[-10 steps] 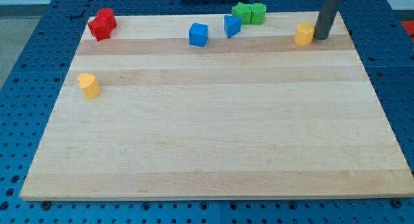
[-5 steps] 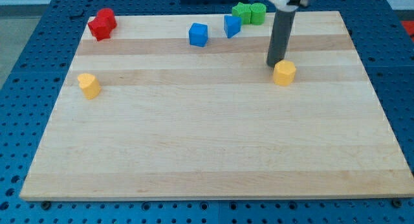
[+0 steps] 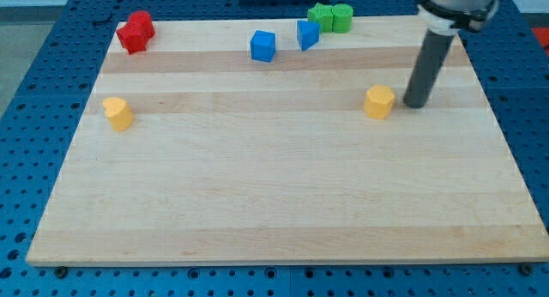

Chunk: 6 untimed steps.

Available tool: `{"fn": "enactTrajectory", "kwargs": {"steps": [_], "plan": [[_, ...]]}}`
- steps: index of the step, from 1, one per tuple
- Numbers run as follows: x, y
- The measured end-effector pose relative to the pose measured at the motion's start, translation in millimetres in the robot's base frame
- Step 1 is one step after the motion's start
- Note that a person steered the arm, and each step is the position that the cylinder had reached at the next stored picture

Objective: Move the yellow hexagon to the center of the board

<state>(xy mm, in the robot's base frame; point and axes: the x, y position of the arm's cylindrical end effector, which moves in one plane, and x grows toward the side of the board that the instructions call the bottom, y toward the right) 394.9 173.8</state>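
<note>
The yellow hexagon (image 3: 378,101) lies on the wooden board (image 3: 283,203), right of the board's middle and a little above it. My tip (image 3: 415,104) rests on the board just to the hexagon's right, a small gap apart from it. The dark rod rises from the tip toward the view's top right.
A second yellow block (image 3: 117,113) lies near the left edge. Two red blocks (image 3: 135,33) sit at the top left corner. Two blue blocks (image 3: 263,46) (image 3: 307,33) and two green blocks (image 3: 331,17) lie along the top edge.
The yellow hexagon was pushed from the top right edge down and left toward the middle. My tip then moved from above the hexagon's left to its right side.
</note>
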Motion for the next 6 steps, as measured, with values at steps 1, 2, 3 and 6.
{"fn": "enactTrajectory", "kwargs": {"steps": [1, 2, 3, 6], "plan": [[-4, -47], [-2, -98], [2, -159], [11, -123]]}}
